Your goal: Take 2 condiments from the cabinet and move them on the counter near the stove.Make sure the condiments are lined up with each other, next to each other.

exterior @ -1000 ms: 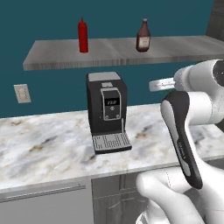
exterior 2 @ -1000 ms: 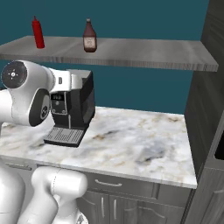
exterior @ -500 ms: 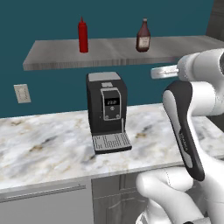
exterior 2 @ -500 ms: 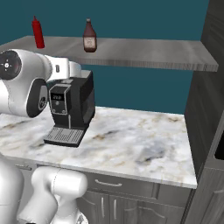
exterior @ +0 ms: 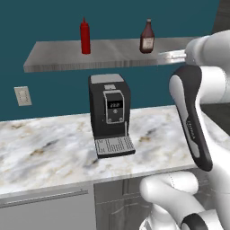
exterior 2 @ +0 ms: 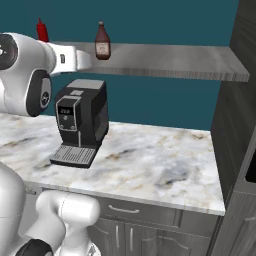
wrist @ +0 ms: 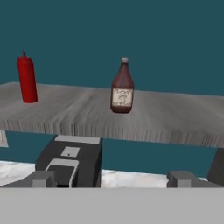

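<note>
Two condiments stand upright on the cabinet [exterior: 58, 56] [exterior 2: 175, 60] [wrist: 65, 113], an open grey wood-grain shelf. One is a slim red squeeze bottle [exterior: 85, 37] [exterior 2: 42, 31] [wrist: 26, 81]; the other is a squat brown bottle with a pale label [exterior: 147, 38] [exterior 2: 102, 43] [wrist: 122, 89]. My gripper [wrist: 113, 179] is open and empty. It is at about shelf height, in front of the shelf edge and short of the brown bottle, which it faces. My hand [exterior: 173, 55] [exterior 2: 80, 59] touches nothing. The stove and the counter near it are out of view.
A black coffee machine [exterior: 110, 114] [exterior 2: 82, 120] [wrist: 70, 159] stands on the long marble worktop [exterior: 45, 148] [exterior 2: 160, 160] under the shelf. A tall dark cabinet [exterior 2: 235, 125] closes off the right side. A wall socket [exterior: 21, 95] is at the left.
My arm has lifted the hand from below the shelf up to shelf level. The jaws stay wide open and both bottles have not moved.
</note>
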Available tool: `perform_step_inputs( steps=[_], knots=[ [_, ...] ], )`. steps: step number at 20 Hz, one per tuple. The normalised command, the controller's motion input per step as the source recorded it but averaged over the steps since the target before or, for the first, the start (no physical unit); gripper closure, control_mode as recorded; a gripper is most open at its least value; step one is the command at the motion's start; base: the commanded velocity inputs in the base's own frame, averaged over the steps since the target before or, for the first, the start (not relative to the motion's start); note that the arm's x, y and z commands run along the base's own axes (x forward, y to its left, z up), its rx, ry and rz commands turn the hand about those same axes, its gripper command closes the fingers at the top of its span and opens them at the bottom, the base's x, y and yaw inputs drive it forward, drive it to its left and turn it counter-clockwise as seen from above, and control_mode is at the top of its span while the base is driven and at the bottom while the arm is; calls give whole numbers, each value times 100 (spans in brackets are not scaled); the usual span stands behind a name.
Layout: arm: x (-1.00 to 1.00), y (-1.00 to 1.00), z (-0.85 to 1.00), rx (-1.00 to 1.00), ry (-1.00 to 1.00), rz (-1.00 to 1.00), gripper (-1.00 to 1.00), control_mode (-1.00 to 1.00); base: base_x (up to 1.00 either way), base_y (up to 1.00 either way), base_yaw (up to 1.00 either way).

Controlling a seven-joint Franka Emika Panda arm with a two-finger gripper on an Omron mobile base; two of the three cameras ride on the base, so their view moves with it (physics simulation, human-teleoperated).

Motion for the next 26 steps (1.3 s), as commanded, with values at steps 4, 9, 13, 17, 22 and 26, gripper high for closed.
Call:
perform_step_inputs(
  steps=[4, 9, 13, 17, 22, 26],
  knots=[
    [0, 0, 51, 0, 0, -2, -100, -100, 0, 0, 0],
    [13, 0, 38, 0, 0, -3, -100, -100, 0, 0, 0],
    [26, 0, 16, 0, 0, 0, -100, -100, 0, 0, 0],
    [39, 1, 0, 0, 0, 0, -100, -100, 0, 0, 0],
    [37, 2, 0, 0, 0, -5, -100, -100, 0, 0, 0],
    [41, 7, -1, 0, 0, -9, -100, -100, 0, 0, 0]
  ],
)
